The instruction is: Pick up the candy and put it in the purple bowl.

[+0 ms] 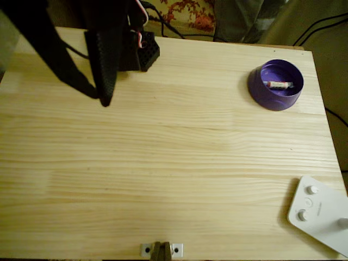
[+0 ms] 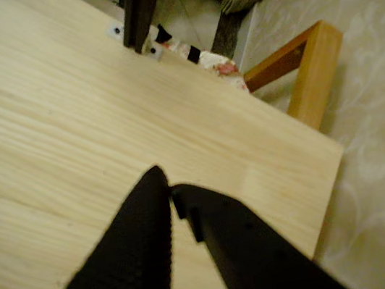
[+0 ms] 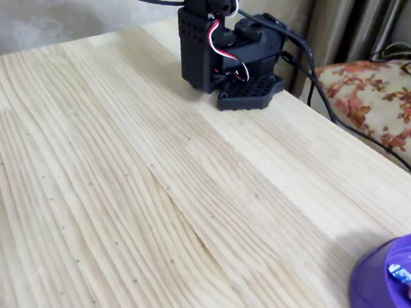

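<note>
A pale wooden table (image 1: 163, 163) fills the room's centre. One candy (image 1: 279, 85) lies inside the single purple bowl (image 1: 261, 87) near the table's far right corner in the overhead view. One white device with round buttons (image 1: 321, 215) sits at the near right. The black gripper (image 2: 169, 192), well apart at far left, has its jaws clenched together, empty.

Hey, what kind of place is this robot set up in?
Probably a home room, not a lab: a pale wooden table, a floral-upholstered seat beside it, and patterned wallpaper. The candy lies in the purple bowl.
</note>
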You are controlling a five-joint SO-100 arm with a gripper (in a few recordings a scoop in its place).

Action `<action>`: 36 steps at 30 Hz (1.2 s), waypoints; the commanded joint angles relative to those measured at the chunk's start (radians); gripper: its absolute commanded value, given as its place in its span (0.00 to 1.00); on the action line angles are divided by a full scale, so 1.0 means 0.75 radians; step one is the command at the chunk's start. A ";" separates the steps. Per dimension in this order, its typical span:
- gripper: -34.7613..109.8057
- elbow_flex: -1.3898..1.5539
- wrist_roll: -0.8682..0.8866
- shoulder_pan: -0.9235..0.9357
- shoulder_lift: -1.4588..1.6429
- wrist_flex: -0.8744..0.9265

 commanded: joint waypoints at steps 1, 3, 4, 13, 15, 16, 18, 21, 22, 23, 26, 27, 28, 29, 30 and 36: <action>0.24 -0.108 -0.004 0.065 0.067 -0.006; 0.24 -0.057 -0.004 0.139 0.074 0.000; 0.24 -0.039 -0.004 0.162 0.074 0.000; 0.24 0.143 0.002 0.340 0.090 0.002; 0.24 0.160 0.000 0.329 0.090 -0.002; 0.24 0.164 0.002 0.321 0.090 -0.002; 0.24 0.182 0.004 0.321 0.090 0.000; 0.24 0.245 0.004 0.378 0.090 0.000; 0.24 0.266 0.004 0.397 0.090 -0.002; 0.24 0.286 0.002 0.411 0.090 -0.002; 0.24 0.346 0.000 0.438 0.100 -0.002; 0.24 0.372 0.000 0.442 0.110 -0.002; 0.24 0.415 0.000 0.448 0.127 -0.002; 0.24 0.477 -0.002 0.454 0.149 -0.004; 0.24 0.550 -0.004 0.464 0.178 -0.004; 0.24 0.927 -0.047 0.421 0.374 -0.020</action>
